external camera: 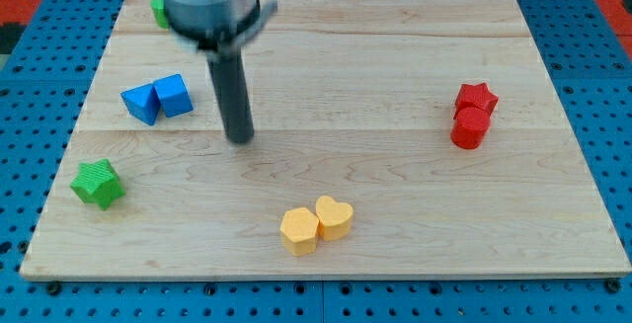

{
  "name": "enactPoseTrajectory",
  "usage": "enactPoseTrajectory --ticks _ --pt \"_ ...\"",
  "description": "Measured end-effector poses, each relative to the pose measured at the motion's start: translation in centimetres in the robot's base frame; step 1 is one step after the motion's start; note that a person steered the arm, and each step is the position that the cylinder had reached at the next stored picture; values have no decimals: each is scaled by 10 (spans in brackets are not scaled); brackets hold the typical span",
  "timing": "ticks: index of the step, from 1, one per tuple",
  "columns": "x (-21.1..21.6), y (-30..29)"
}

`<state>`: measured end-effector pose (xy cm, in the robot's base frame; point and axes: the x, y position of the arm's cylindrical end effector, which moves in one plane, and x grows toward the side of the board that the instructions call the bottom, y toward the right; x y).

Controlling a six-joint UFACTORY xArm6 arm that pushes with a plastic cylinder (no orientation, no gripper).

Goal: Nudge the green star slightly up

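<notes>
The green star (98,183) lies near the left edge of the wooden board (395,185), in the view's lower left. My tip (239,138) rests on the board to the right of and above the star, well apart from it. The tip stands just right of two blue blocks (157,99) that touch each other. Nothing touches the star.
A second green block (158,11) sits at the top left, partly hidden behind the arm. A red star (477,97) and a red block (468,128) touch at the right. A yellow hexagon (299,230) and a yellow heart (334,216) touch at the bottom centre.
</notes>
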<state>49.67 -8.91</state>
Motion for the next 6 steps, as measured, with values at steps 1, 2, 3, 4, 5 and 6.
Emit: enactPoseTrajectory --ticks 1,2,3,4,5,6 --pt "69 -30" --pt "96 -81" --pt "96 -115" --pt "88 -137" --pt "68 -132" --pt "62 -155"
